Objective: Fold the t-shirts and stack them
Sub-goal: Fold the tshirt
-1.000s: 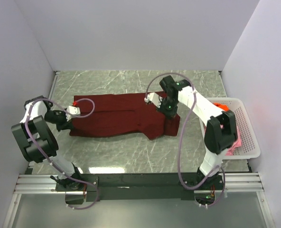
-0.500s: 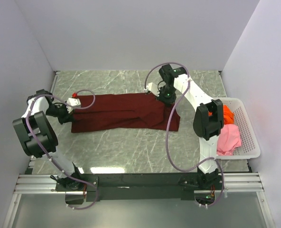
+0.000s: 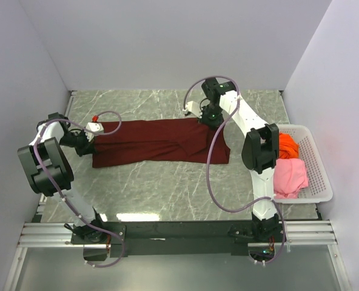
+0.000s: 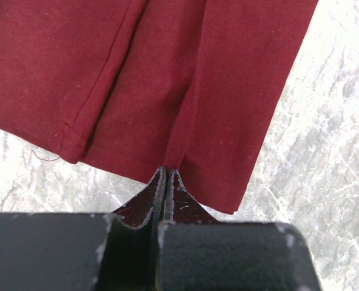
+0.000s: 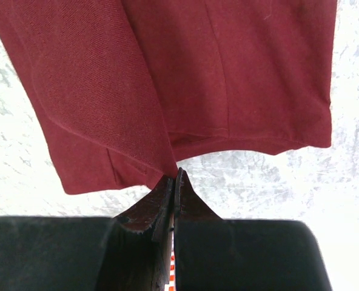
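We see the large dark maroon-red cloth t-shirt (image 3: 161, 142) lying flat across the middle of the grey-veined marble tabletop (image 3: 167, 188), drawn out into a long band from left to right, with its right end wider and creased. Our left gripper (image 4: 166, 174) is at the shirt's left end; in the left wrist view its two dark fingers are pressed together, with a ridge of the maroon cloth pinched between their tips. Our right gripper (image 5: 175, 177) is at the shirt's far right corner, and in the right wrist view its fingers meet on a folded edge of the same cloth. At the right edge of the table stands a white perforated plastic basket (image 3: 322, 176). In it lie a crumpled bright orange t-shirt (image 3: 287, 145) at the far end and a bunched light pink t-shirt (image 3: 290, 174) nearer to us, the two touching.
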{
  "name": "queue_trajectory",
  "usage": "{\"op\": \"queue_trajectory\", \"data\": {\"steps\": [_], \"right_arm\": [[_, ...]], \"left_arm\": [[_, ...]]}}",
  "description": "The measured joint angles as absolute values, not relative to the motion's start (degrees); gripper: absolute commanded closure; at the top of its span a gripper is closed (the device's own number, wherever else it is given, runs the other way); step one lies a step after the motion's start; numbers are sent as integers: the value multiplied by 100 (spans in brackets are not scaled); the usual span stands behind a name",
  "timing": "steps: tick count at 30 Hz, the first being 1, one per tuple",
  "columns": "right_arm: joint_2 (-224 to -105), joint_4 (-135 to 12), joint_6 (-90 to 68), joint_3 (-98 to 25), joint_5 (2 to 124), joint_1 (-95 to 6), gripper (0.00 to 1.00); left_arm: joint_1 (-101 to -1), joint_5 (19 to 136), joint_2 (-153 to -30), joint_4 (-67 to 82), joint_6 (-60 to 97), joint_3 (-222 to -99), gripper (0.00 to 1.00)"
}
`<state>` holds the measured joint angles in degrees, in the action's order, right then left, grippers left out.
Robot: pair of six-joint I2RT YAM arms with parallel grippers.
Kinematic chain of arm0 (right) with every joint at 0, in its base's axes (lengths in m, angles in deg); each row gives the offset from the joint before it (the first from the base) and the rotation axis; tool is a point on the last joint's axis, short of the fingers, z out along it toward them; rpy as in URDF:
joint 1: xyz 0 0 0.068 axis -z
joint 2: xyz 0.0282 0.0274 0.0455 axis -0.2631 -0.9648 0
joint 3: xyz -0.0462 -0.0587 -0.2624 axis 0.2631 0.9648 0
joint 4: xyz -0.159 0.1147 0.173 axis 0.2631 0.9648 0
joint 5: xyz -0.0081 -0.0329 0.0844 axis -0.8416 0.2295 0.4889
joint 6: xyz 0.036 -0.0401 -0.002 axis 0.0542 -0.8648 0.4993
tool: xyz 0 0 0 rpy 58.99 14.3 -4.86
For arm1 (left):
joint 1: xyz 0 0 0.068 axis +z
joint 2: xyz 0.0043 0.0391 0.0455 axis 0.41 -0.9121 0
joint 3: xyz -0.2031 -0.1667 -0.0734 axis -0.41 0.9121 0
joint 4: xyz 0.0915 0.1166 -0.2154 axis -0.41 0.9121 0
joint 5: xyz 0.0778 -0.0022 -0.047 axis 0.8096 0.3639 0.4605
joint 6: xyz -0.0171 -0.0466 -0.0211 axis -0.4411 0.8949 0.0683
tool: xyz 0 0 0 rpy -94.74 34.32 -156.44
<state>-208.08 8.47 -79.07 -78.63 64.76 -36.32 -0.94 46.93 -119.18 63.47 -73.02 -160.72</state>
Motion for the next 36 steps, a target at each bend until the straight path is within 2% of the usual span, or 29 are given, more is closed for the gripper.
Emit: {"op": "queue_trajectory", "data": {"steps": [24,25,26,27,29,30,31,33,36], "right_arm": [[-21081,556,-7920,-7966,6334,-3649,98],[-21090,526,-7918,-7966,6316,-3649,94],[-21094,489,-7909,-7966,6303,-3651,80],[-21098,458,-7874,-7966,6292,-3653,71],[-21098,390,-7841,-7964,6238,-3653,47],[-21098,368,-7837,-7966,6218,-3653,38],[-21098,336,-7822,-7966,6200,-3647,29],[-21098,301,-7708,-7966,6196,-3623,26],[-21083,390,-7433,-7999,6277,-3498,25]], "left_arm": [[-144,4772,-12377,6251,-7112,-16537,99],[-157,4792,-12431,6238,-7083,-16577,99],[-172,4805,-12490,6231,-7053,-16620,97],[-188,4820,-12543,6223,-7024,-16653,87],[-207,4851,-12606,6131,-6893,-16679,74],[-212,4857,-12621,6098,-6841,-16686,56],[-216,4873,-12630,6037,-6729,-16695,50],[-194,4890,-12630,5888,-6334,-16714,39],[-48,4776,-12602,5803,-5722,-16752,31]]}}
